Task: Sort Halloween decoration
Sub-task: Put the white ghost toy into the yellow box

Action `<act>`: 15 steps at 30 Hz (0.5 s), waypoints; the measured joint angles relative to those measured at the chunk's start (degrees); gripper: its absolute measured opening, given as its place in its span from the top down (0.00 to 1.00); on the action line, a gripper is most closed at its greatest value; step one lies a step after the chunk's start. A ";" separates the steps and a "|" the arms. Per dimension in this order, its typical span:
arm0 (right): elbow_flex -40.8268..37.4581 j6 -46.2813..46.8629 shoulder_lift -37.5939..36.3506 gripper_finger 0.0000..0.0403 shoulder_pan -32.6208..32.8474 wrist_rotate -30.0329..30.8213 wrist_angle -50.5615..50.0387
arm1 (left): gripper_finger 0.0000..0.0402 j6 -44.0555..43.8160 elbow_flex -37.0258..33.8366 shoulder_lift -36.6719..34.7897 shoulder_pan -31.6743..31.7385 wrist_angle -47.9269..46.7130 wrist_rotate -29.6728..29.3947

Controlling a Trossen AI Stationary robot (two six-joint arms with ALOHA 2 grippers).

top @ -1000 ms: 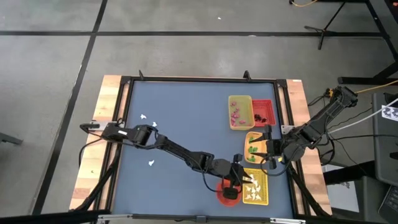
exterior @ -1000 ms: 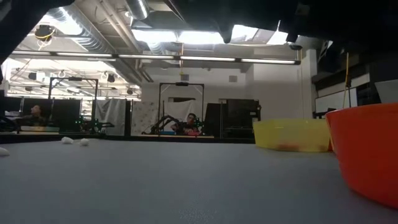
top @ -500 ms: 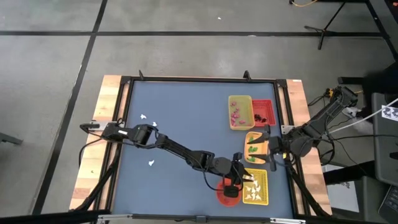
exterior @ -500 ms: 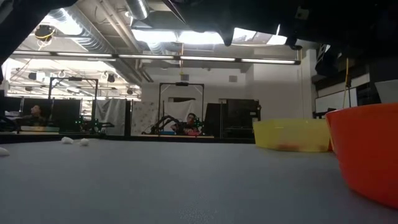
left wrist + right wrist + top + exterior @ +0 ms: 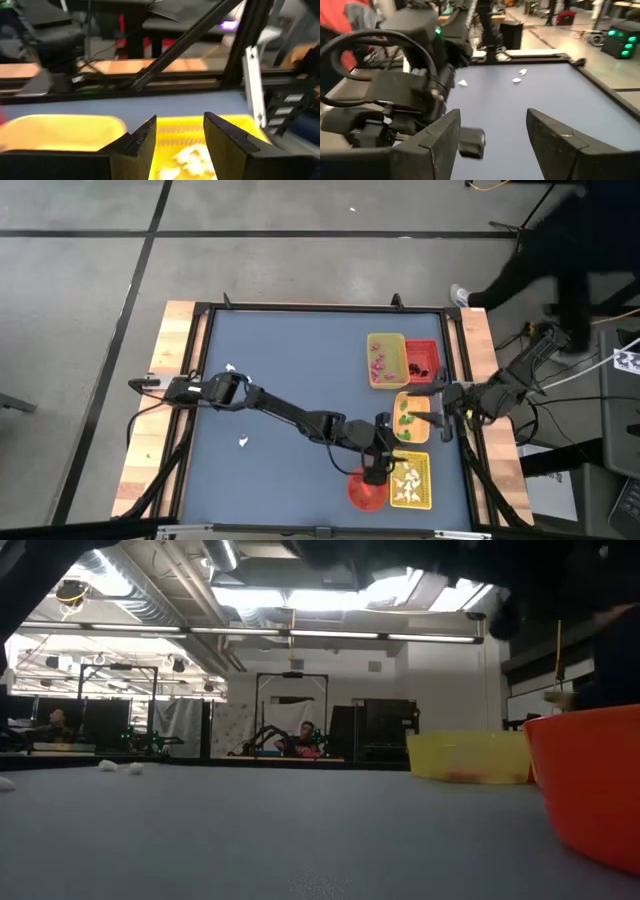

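My left gripper (image 5: 383, 464) hangs open above the near-right of the table, between the round red-orange bowl (image 5: 365, 492) and the yellow tray (image 5: 412, 481) of white ghost pieces (image 5: 192, 156). Nothing shows between its fingers. My right gripper (image 5: 437, 412) stands open over the orange tray (image 5: 409, 416) with green bits, fingers pointing toward the table's left. More white ghost pieces lie loose on the blue table at the left (image 5: 231, 368), (image 5: 244, 442), (image 5: 516, 79). Pink bits lie in the far yellow tray (image 5: 385, 359) and dark bits in the red tray (image 5: 422, 360).
The trays form a block along the right side, with the bowl (image 5: 590, 790) at the near edge. The left arm (image 5: 290, 416) lies slantwise across the table's middle. A black frame (image 5: 320, 307) borders the table. A person in dark clothes (image 5: 570, 240) stands beyond the far right corner.
My left gripper has risen and drawn back a little from the ghost tray toward the far edge. My right gripper has lifted and turned, moving toward the far edge along the orange tray. A person has stepped in at the far right.
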 joint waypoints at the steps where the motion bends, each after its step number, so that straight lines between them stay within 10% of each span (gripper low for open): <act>1: 0.00 0.00 -1.19 0.44 -0.81 0.08 -0.59 | 0.63 0.69 0.00 -1.27 0.42 -3.01 0.00; 15: -0.07 -4.25 -5.72 0.44 -22.76 -15.21 0.14 | 0.64 -2.32 0.00 -22.78 7.44 -58.39 0.19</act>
